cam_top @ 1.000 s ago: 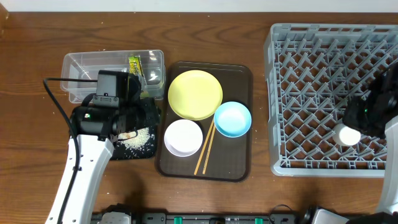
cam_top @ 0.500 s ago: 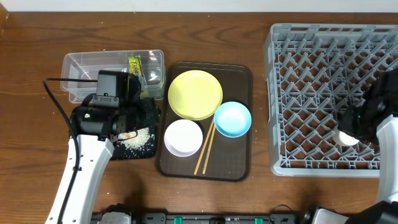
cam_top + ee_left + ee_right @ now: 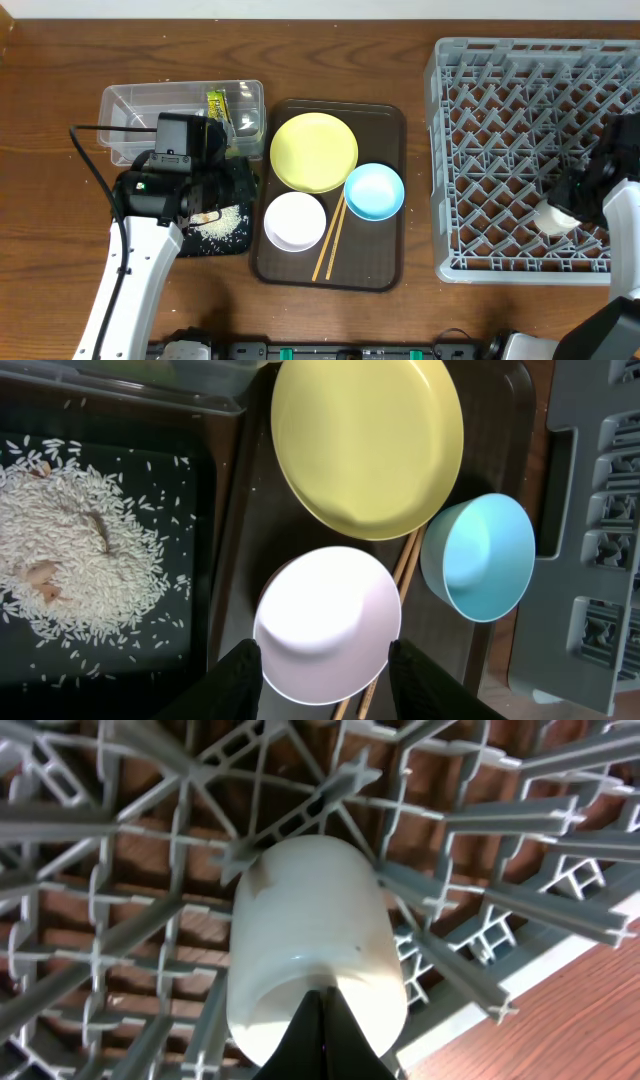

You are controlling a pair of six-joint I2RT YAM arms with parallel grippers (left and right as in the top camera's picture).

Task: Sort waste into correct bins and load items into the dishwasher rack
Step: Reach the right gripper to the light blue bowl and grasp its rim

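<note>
The right gripper (image 3: 322,996) has its fingers drawn in to a thin seam, nipped on the near rim of the small white cup (image 3: 310,920). The cup lies tipped on its side among the pegs of the grey dishwasher rack (image 3: 500,100), toward the rack's 5 o'clock corner. From overhead the gripper covers only part of the cup, and most of it shows.

The left gripper (image 3: 322,660) hangs with its fingers (image 3: 235,682) well apart and nothing between them. In its own camera they straddle the white bowl (image 3: 325,622), though the height above the bowl cannot be judged.

On the brown serving tray (image 3: 385,270):
- The yellow plate (image 3: 314,152) sits at 12 o'clock.
- The light blue bowl (image 3: 374,191) sits at 3, touching the plate's rim.
- The white bowl sits at 8.
- The chopsticks (image 3: 330,240) slant between the two bowls toward 6, their upper ends tucked under the blue bowl.

The rice (image 3: 80,560) is spread in the black tray (image 3: 190,470), half hidden from above by the left arm. The clear tub (image 3: 150,105) at that tray's 12 holds the green-yellow wrapper (image 3: 217,104) (print unreadable).
</note>
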